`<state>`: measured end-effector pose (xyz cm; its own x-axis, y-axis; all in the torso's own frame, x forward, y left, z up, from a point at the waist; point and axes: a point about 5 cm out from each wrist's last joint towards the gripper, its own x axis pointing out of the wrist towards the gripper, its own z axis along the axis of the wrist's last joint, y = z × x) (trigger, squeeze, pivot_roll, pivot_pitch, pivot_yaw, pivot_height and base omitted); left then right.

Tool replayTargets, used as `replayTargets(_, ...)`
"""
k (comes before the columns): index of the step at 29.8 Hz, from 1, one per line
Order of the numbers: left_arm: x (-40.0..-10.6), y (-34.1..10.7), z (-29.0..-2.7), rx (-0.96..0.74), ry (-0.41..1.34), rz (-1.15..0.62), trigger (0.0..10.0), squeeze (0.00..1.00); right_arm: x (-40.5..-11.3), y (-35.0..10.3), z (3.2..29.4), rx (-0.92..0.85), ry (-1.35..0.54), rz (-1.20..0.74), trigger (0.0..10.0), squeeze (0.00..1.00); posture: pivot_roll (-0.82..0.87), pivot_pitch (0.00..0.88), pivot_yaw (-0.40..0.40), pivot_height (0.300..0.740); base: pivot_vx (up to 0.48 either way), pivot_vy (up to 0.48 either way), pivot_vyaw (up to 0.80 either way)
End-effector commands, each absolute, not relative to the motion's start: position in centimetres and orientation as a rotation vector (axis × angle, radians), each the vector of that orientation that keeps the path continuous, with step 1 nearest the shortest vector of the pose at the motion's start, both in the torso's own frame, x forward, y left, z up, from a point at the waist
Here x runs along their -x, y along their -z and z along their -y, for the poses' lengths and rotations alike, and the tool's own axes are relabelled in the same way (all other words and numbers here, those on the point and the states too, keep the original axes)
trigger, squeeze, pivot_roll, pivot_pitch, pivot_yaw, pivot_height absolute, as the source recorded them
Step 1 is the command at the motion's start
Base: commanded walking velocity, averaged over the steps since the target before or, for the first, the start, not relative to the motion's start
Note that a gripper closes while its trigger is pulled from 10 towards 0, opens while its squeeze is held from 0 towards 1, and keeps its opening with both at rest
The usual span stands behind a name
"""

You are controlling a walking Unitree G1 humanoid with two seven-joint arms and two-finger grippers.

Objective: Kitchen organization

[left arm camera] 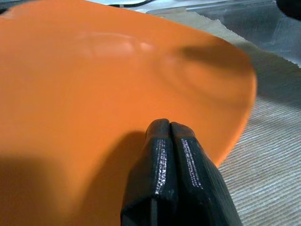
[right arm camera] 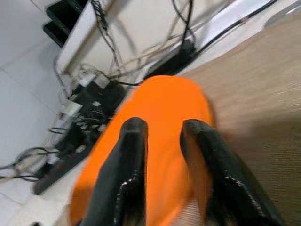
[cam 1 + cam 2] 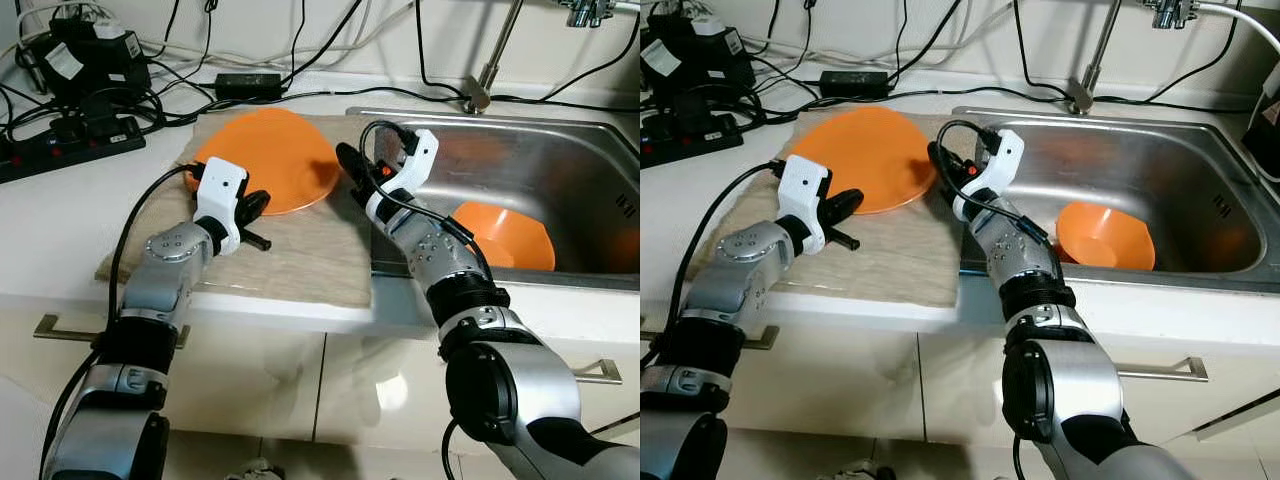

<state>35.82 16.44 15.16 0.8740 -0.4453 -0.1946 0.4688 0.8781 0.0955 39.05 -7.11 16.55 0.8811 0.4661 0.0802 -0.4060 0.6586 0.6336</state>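
My two head eyes are looking down over the tabletop (image 3: 60, 215) and sink (image 3: 560, 170), while both wrist cameras are peering closely along my fingers at the shared orange plate (image 3: 270, 155).

Orange plate (image 3: 855, 155) lies on mat (image 3: 880, 255); orange bowl (image 3: 1105, 237) in sink (image 3: 1200, 160).

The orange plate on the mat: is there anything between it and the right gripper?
Nothing visible. The right gripper, fingers open, is right at the edge of the orange plate on its sink side, above the mat. The left gripper, fingers shut, is at its opposite edge.
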Motion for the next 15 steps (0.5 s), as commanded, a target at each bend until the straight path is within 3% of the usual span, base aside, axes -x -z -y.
replayTargets(1,-35.26,-13.33,-16.38,-0.138,0.494,-0.258,10.0,0.00,-39.44,-16.99,7.73,-0.619,-0.452,-0.067,10.0,1.00,0.04,0.014,-0.028,0.740,0.000,0.000,0.00)
replayTargets(15,-35.25,-13.38,-16.01,-0.144,0.514,-0.256,10.0,0.00,-39.46,-16.65,8.22,-0.521,-0.418,-0.031,10.0,1.00,0.03,0.011,-0.018,0.740,0.000,0.000,0.00)
